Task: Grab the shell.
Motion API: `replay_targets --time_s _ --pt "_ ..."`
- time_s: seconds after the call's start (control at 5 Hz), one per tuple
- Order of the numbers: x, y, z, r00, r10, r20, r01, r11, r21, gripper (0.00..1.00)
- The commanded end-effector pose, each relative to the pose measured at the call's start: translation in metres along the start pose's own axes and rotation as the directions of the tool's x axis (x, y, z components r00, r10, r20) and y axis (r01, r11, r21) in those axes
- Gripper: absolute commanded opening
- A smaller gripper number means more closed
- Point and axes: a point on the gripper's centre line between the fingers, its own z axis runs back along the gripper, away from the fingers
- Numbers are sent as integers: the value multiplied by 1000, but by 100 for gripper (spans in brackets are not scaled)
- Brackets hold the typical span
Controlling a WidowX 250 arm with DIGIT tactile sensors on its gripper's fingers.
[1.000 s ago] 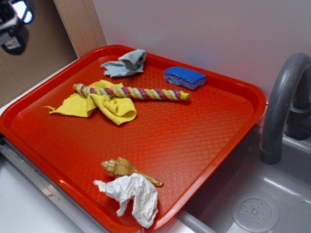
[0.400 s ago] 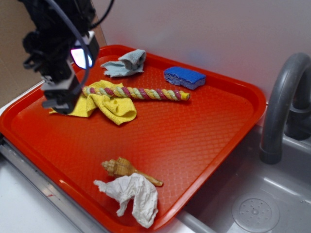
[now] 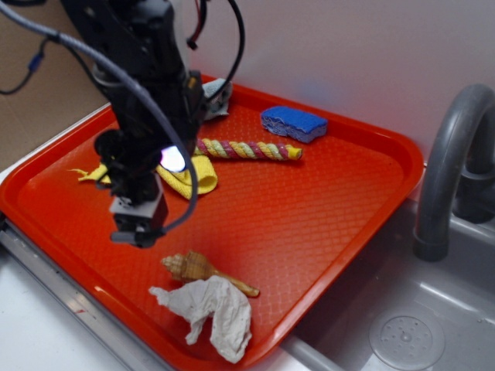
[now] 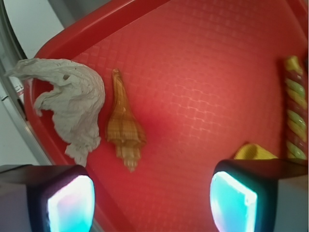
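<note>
While the jaws hang spread and empty | conch shell (image 4: 124, 131) lies ahead of them, nearer the left pad, close beside the paper wad (image 4: 72, 111) | risk: pinching paper too, or shell rolling away.

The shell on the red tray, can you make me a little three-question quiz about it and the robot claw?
1. True or false: the claw is holding the shell.
2. What lies right beside the shell? A) blue sponge B) white paper wad C) rope
3. Fill in: the shell lies on a ___ tray.

Key: 1 false, it hovers open above the tray. 2 B. 3 red.
</note>
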Motion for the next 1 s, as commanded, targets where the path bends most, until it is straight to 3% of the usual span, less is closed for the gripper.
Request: replay_targets --time_s 0.0,0.2,0.6,0.8 --pt "14 -30 -11 996 -90 25 90 996 -5 100" --pt "16 -35 -19 994 -109 13 109 994 -11 100" --pt "15 -39 -49 990 -102 -95 102 995 -4 100" --pt "15 -42 -64 987 -106 -119 104 994 -21 100"
